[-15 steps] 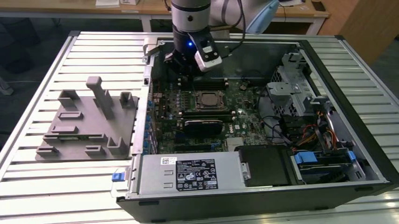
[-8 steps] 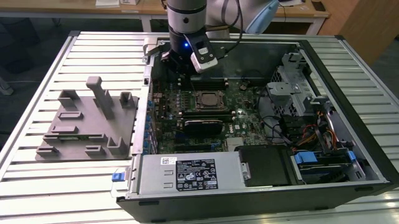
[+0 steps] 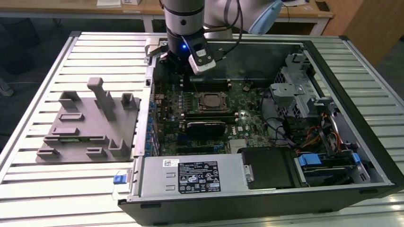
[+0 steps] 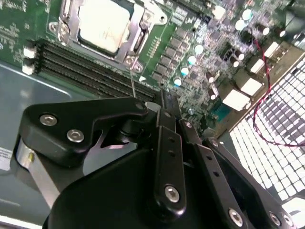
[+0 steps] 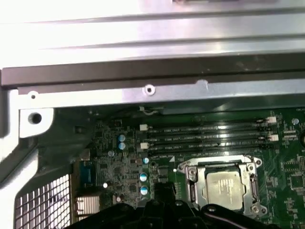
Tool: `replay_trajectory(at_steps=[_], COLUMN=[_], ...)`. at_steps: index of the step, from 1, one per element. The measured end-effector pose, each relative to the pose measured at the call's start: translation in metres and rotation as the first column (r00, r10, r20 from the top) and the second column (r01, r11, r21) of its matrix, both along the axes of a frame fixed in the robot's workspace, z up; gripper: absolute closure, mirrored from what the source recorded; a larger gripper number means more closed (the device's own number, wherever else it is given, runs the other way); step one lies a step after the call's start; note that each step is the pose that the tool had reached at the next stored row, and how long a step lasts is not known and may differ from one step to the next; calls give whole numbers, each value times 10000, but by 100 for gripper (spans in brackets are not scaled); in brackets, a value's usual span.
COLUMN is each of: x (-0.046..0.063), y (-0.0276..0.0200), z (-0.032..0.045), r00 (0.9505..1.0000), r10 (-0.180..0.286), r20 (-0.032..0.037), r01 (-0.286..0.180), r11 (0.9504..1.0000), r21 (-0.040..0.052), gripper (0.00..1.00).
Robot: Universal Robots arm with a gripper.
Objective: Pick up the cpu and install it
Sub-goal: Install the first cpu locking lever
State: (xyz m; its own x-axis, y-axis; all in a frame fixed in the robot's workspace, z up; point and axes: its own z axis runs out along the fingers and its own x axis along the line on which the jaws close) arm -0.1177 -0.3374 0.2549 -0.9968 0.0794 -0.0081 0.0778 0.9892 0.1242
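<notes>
While seated in its socket (image 4: 137, 44), cpu (image 4: 102, 24) near claw (image 4: 167, 101), not touching, claw shut and empty

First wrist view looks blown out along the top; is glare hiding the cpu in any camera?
First wrist view: glare whitens the slatted table top, but the cpu is evenly lit. Second wrist view: the cpu's lid shines pale, its outline readable. Exterior view: the cpu sits in dimmer light inside the case, without glare.
</notes>
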Motion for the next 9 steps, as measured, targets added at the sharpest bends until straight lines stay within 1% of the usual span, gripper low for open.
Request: replay_trajectory(at_steps=[2,4,5,6,7,9], x=[-3,-3,-3,-3,-3,-3], y=[-2,-3,-3,-3,-4,-4], z=[-2,-6,-7,-9,-10,-13], r00=[10000,10000,10000,10000,10000,10000], r10=[-2,-1,-1,-1,0,1], r20=[-7,-24,-40,-59,-72,-91], r01=[2,2,3,5,6,7], r11=[9997,9991,9986,9979,9972,9960], r21=[243,421,527,655,748,889], gripper=[89,89,89,89,89,89])
